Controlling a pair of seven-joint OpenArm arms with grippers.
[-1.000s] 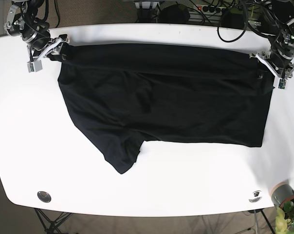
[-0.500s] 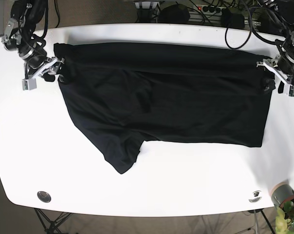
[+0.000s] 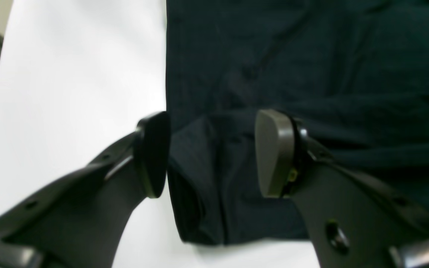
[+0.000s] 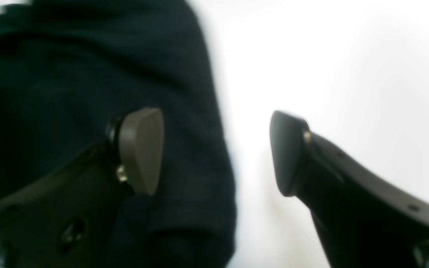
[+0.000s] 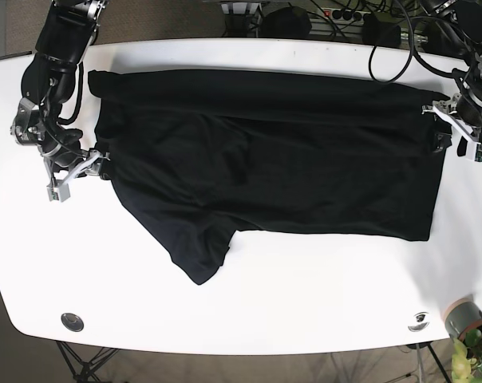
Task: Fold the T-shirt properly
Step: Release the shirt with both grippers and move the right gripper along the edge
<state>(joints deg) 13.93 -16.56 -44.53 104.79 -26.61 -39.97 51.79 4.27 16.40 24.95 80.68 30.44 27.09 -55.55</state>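
A black T-shirt [image 5: 273, 159] lies folded lengthwise across the white table [image 5: 305, 295], with one sleeve [image 5: 201, 255] pointing toward the front. My left gripper [image 5: 452, 142] is at the shirt's right edge. In the left wrist view it [image 3: 212, 154] is open, with the shirt's corner [image 3: 207, 186] lying on the table below the jaws. My right gripper [image 5: 93, 166] is at the shirt's left edge. In the right wrist view it [image 4: 214, 152] is open, with one finger over the cloth [image 4: 88, 93] and the other over bare table.
Cables and power strips [image 5: 337, 14] run behind the table's back edge. A grey pot with a plant [image 5: 464, 319] stands off the front right corner. Two round grommets [image 5: 72, 321] sit in the table near the front edge.
My right gripper has moved from the shirt's back left corner forward along the left edge. My left gripper has moved slightly forward along the right edge. The shirt has stayed put.
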